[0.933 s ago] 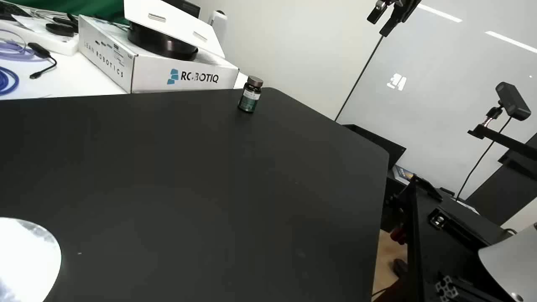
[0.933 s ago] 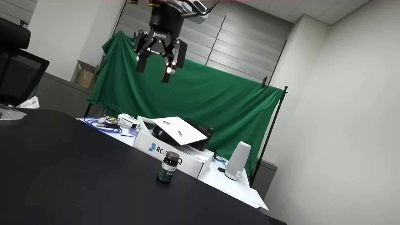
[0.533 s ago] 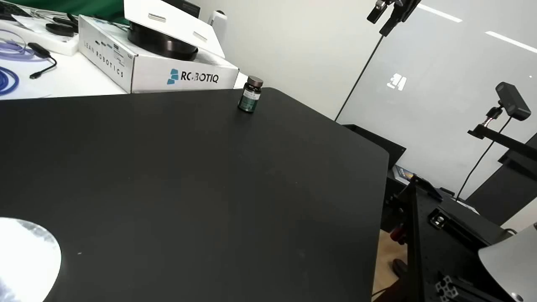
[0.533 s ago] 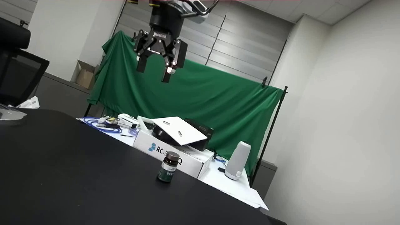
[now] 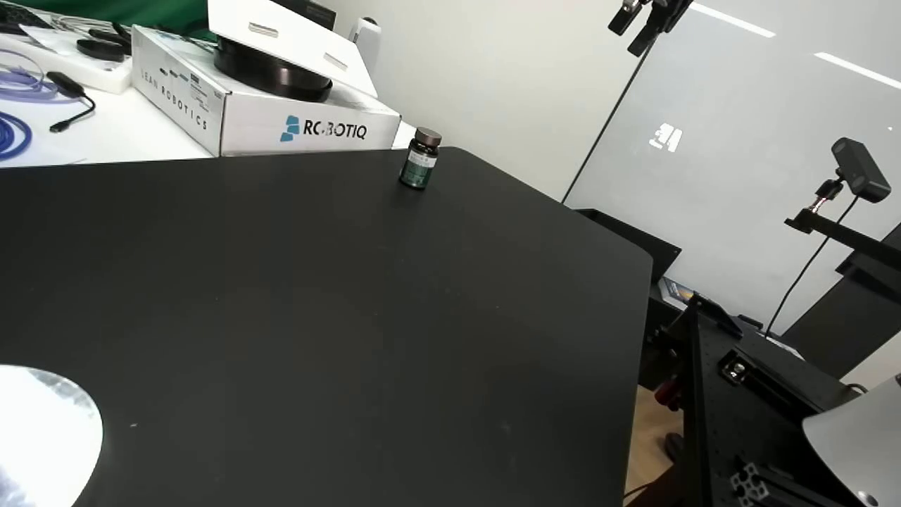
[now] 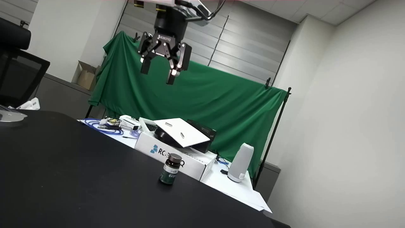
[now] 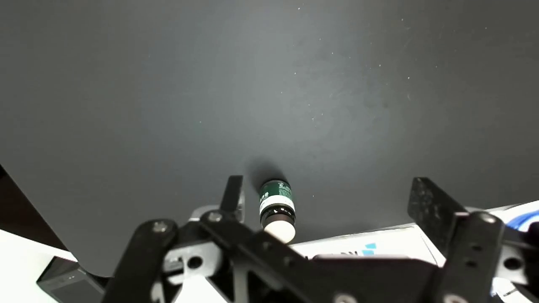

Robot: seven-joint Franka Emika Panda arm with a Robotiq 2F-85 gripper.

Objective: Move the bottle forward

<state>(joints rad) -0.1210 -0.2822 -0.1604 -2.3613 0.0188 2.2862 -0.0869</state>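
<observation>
The bottle (image 5: 419,162) is stood upright by the far edge of the counter (image 5: 338,317); high above, the pincer (image 6: 158,76) is spread wide, with nothing gripped.

Below gripper (image 6: 157,78): glossy bottle (image 6: 170,169), paper-looking label (image 7: 277,202); smooth, matt, specked table (image 7: 269,84); smooth, cardboard-looking white box (image 6: 191,168). Beyond gripper: matt, creased cloth (image 6: 218,98).

A white panel (image 6: 183,128) partly hides, seemingly, a black box (image 6: 205,130).

LEAN ROBOTICS, ROBOTIQ on box (image 5: 266,121), ROBOTIQ on end effector (image 6: 157,78)
</observation>
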